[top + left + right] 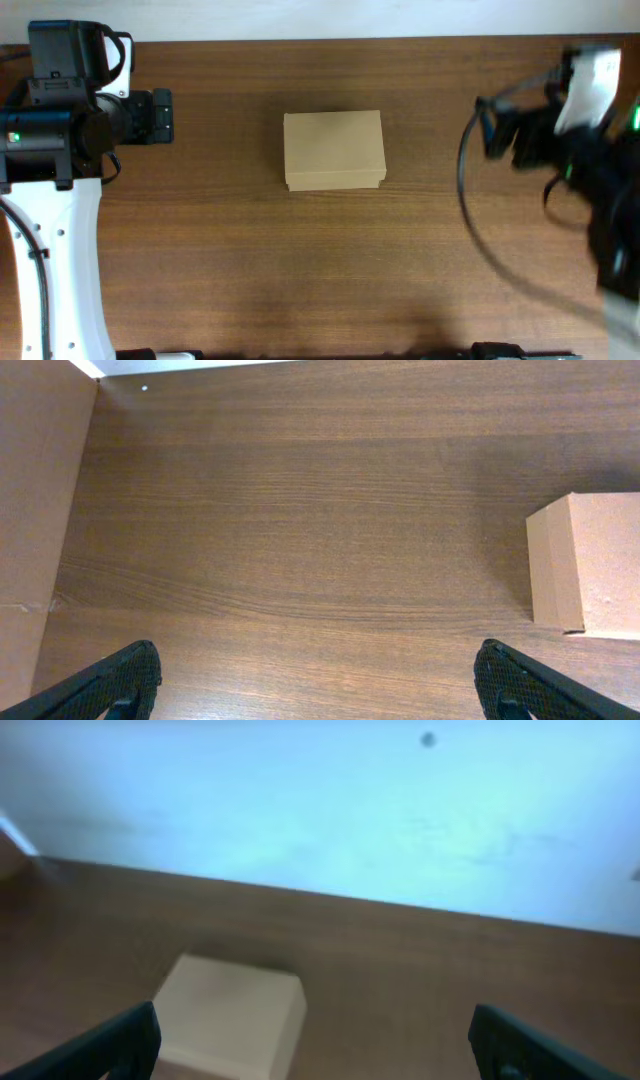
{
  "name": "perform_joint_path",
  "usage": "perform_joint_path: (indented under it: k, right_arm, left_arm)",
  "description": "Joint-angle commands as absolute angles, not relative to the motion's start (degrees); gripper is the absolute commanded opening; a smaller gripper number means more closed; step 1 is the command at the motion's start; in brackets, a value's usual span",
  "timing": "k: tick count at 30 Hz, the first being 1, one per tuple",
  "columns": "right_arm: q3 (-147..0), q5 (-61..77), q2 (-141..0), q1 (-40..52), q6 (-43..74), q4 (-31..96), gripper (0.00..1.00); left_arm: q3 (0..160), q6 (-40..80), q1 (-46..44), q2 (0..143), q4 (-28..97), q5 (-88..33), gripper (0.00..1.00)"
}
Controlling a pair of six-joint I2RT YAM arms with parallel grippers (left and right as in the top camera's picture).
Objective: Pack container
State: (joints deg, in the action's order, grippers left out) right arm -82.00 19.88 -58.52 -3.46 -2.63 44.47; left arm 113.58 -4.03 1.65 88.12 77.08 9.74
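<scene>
One cardboard box [334,150] lies on one table [300,270]. Two robot arms stand at the table: one left arm [52,250] and one right arm [612,225]. Each arm carries one gripper, two in all: the left gripper [320,685] and the right gripper [315,1045]. Each gripper shows two fingers [120,685], four in total.

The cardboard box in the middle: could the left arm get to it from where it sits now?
Probably yes. Only bare table lies between the left gripper and the box, and the gripper is open. The box is shut.
</scene>
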Motion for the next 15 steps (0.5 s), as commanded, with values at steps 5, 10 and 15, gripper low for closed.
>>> perform_joint_path:
  k: [5,10,15]
  right_arm:
    - [-58.11,20.56,-38.85,-1.1,-2.59,37.1,0.99]
    - [-41.89,19.92,-22.63,-1.13,-2.59,28.38,0.99]
    - [-27.09,19.94,-8.8,-1.13,-2.59,18.79,0.99]
  left_arm:
    - [113.38,-3.9,1.72,88.42,77.12,10.15,1.0]
    - [113.38,-3.9,1.72,88.42,77.12,10.15,1.0]
    - [113.38,-3.9,1.72,88.42,77.12,10.15,1.0]
